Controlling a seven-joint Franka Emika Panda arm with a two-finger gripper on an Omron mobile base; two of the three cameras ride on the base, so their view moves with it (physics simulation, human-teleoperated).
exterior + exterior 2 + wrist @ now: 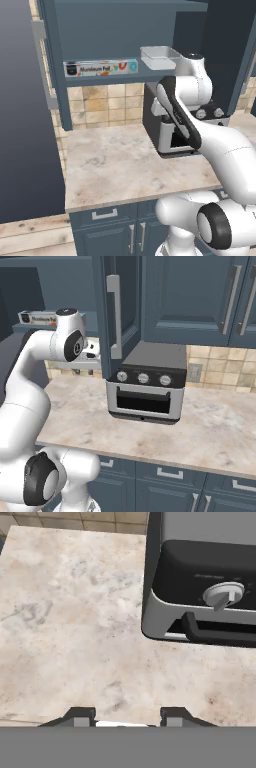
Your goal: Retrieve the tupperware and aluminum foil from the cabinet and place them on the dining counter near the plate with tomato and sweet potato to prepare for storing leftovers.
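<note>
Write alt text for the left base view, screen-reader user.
An open dark slate-blue wall cabinet holds a long white aluminum foil box and a shallow translucent grey-white plastic container side by side on its shelf. The white robot arm rises at right, in front of a black toaster oven standing on a beige marbled counter.

The arm hides the right end of the tupperware point(159, 56) above the hand. The toaster oven point(205, 582) ahead of the hand ends short of the picture's right edge. Lettering on the aluminum foil point(101, 67) is large enough to read.
</note>
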